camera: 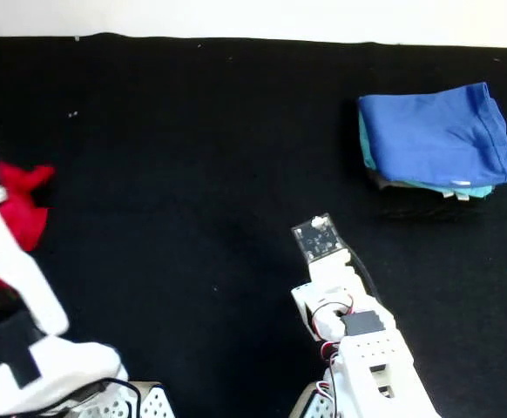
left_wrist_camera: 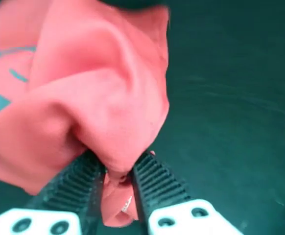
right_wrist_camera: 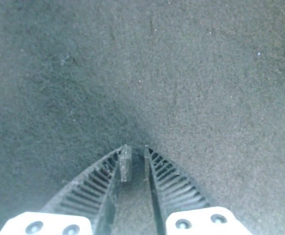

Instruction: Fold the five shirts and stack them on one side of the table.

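Observation:
A red shirt lies bunched at the far left edge of the black table. My left gripper is shut on a fold of this red shirt, which hangs crumpled over the fingers; a bit of teal print shows on it. The left arm stands over the shirt in the high view. My right gripper is slightly open with nothing in it, pointing down at bare table. The right arm sits at the front centre, well short of the folded stack.
The folded stack at the back right has a blue shirt on top, a teal one under it and a dark one at the bottom. The table's far edge meets a white wall.

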Available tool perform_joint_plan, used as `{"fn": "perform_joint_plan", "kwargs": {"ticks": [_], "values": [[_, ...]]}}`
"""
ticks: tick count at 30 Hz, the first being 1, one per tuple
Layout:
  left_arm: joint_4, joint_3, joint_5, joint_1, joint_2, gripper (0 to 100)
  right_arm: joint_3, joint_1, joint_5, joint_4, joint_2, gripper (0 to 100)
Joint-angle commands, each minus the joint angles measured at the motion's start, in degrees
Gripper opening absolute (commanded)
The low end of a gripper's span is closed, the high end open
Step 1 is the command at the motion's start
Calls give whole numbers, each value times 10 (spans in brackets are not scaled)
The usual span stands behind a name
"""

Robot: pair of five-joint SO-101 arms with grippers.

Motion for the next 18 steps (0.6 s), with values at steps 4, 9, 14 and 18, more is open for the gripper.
{"fn": "perform_joint_plan", "kwargs": {"ticks": [4,9,14,18], "values": [[9,-62,52,208,-109,8,1,1,7,-11,-4,59],[8,-130,96,324,-138,8,1,1,7,-11,-4,59],[12,-125,132,396,-137,8,1,1,5,-11,-4,59],[-11,-8,129,399,-137,9,1,1,5,-11,-4,59]]}}
